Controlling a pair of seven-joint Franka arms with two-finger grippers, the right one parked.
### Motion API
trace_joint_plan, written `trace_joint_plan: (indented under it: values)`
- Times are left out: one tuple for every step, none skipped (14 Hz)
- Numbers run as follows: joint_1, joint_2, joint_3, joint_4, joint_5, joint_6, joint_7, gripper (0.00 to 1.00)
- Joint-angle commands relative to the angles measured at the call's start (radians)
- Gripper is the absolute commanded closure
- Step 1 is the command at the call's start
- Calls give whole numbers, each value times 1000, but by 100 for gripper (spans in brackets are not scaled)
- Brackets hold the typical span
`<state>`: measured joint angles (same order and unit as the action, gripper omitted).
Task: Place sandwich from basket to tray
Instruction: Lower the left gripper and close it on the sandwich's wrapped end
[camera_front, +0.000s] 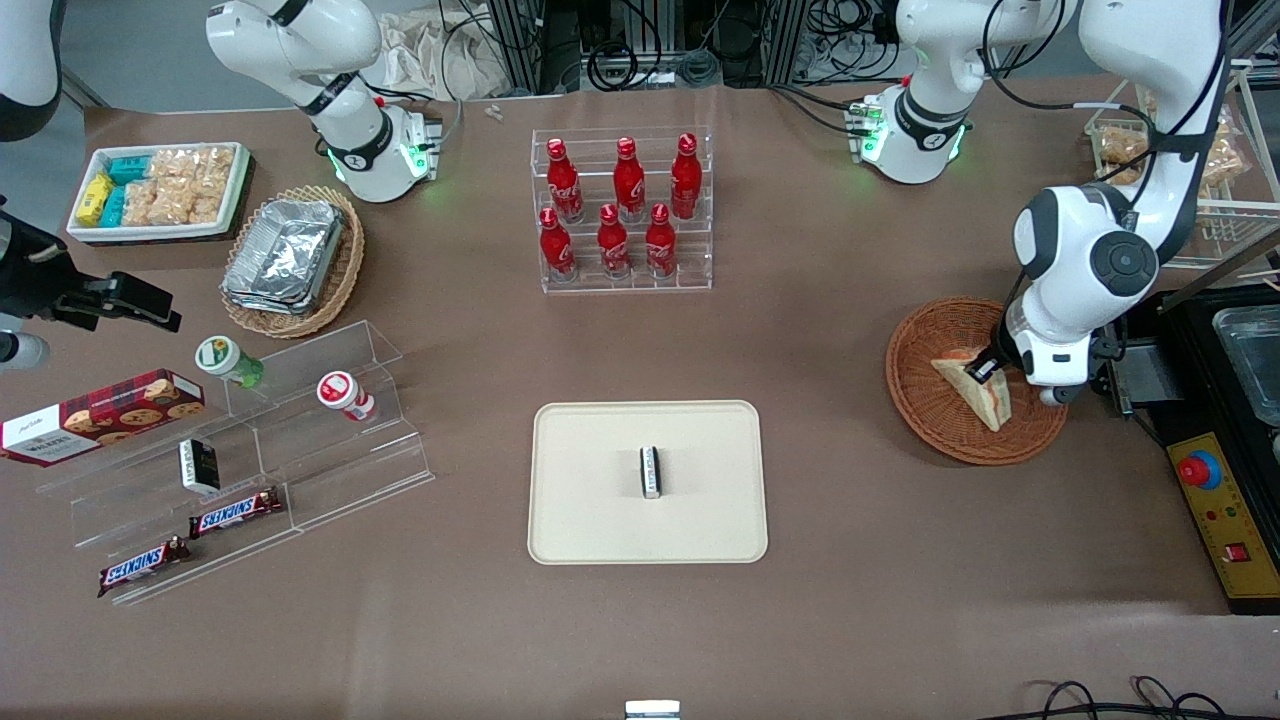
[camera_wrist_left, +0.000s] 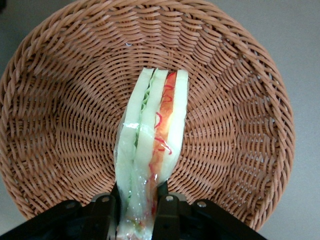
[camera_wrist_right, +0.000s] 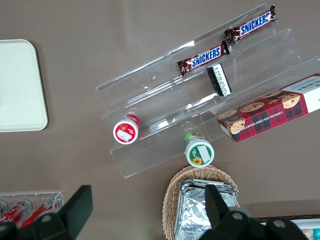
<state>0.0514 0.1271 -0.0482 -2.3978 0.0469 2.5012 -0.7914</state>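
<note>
1. The claw (camera_front: 985, 372) is seen low inside the basket (camera_front: 925, 400), toward the working arm's end of the bench (camera_front: 850, 620).
2. The claw is clenched on the sandwich (camera_front: 975, 390): in the wrist view its two fingers (camera_wrist_left: 107, 212) are pressed against the bread faces at one end of the sandwich (camera_wrist_left: 152, 150), with the red and green filling edge turned up toward the camera.
3. The sandwich lies within the basket (camera_wrist_left: 240, 130); whether it rests on the weave or is held just clear of it cannot be told.
4. In the front view the long axis of the wedge is seen to run from the claw toward about 5 o'clock, so most of its length hangs out past the fingers, nearer the front camera.
5. The tray (camera_front: 590, 520) lies from the claw at about 8 o'clock in the front view, well apart, nearer the front camera and toward the parked arm's end.
6. A small dark packet (camera_front: 651, 471) stands near the tray's middle; open tray surface is left around it.
7. The step in hand is judged to be the grasp or the start of the lift; a rise over the basket rim is called for before the carry.
8. Because the hold is at one end only, sagging or swinging of the free end is a risk.
</note>
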Motion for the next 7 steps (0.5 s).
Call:
trace_joint_plan:
  values:
    - [10,-56,-5,-11,14,21,-19,100]
    - [10,-73,-5,5,17,-14,-12,100]
    - [10,-92,-5,29,42,-62,3,100]
    - [10,-107,-5,61,74,-124,14,100]
    - [10,-118,-7,116,94,-212,23,100]
    - [8,-116,-9,193,94,-323,49,100]
    - [5,-110,-12,286,94,-446,87,100]
